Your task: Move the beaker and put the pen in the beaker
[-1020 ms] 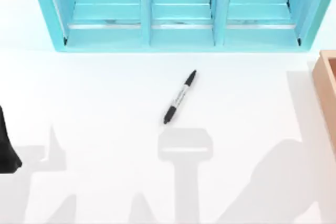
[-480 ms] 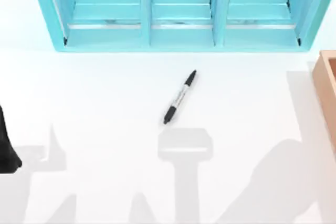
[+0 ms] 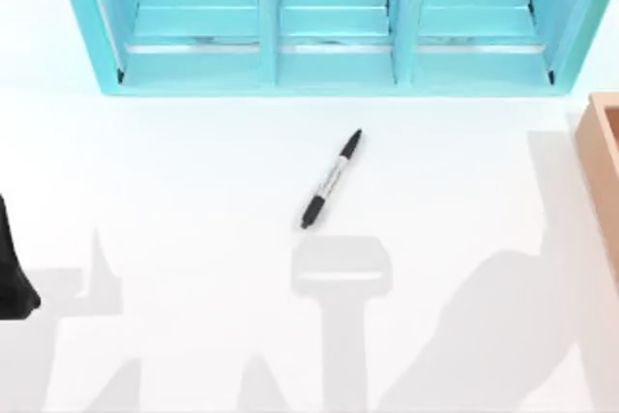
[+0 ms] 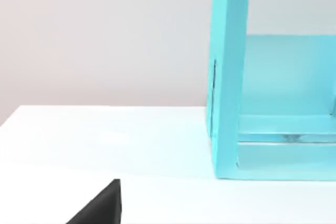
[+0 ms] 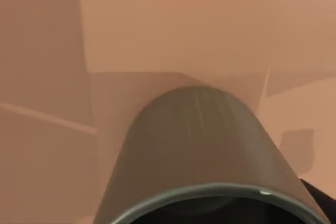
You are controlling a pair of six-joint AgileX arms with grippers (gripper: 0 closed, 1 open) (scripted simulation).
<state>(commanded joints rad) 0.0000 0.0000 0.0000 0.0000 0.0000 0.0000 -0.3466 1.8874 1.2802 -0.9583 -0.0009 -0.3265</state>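
The pen [image 3: 331, 179] lies flat and alone near the middle of the top view, tilted so that one black end points toward the upper right and the other toward the lower left; nothing touches it, and it looks simply left there for later, since a cup has to be ready before it can go in. It is slim, with a light grey barrel bearing a line of small print between its two black ends.

The beaker [image 5: 202, 156] sits very close under the right wrist camera, in the lower centre of that view, with tan walls of a wooden box [image 3: 602, 157] behind it; I judge the right arm is reaching into that box at the right edge of the top view to fetch it out; whether its fingers have closed I cannot tell. The beaker is a dark olive-grey cylinder with a plain paler rim.

The left arm waits at the left edge, beside the turquoise shelf [image 3: 334, 21].
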